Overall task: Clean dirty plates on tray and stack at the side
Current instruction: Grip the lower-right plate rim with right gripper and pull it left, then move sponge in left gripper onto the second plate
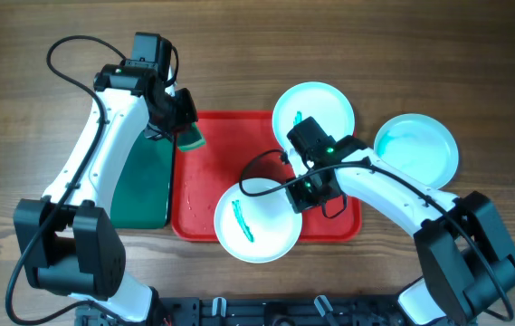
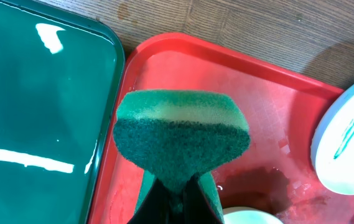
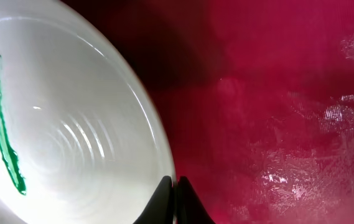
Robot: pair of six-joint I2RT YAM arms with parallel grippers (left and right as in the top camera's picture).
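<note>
At the 6 o'clock edge of the red tray (image 1: 203,186), the front plate (image 1: 257,225) is hanging partway over the rim. Your right end effector (image 1: 304,192) is pinching the plate's thin edge at about 2 o'clock. Its fingers are pressing together there and seem to be gripping the rim. That is the risky bit. The tray is looking wet and shiny, so the plate could be sliding or tipping onto the desk (image 1: 420,54) if you are pushing hard.

Your left end effector (image 1: 183,127) is clamped on the green sponge (image 1: 191,139). It is hanging over the tray's 10 o'clock corner, well apart from that plate. Coming in fast, it could be knocking the plate out of that small pinch.

The front plate is round and white and is showing a bold teal streak on its 9 o'clock side. The back plate (image 1: 316,107) is sitting at the tray's 1 o'clock corner, partly over the rim, and is showing a small teal mark. The side plate (image 1: 417,149) is lying on the desk at 3 o'clock, off the tray, and is wearing a faint teal smear.
</note>
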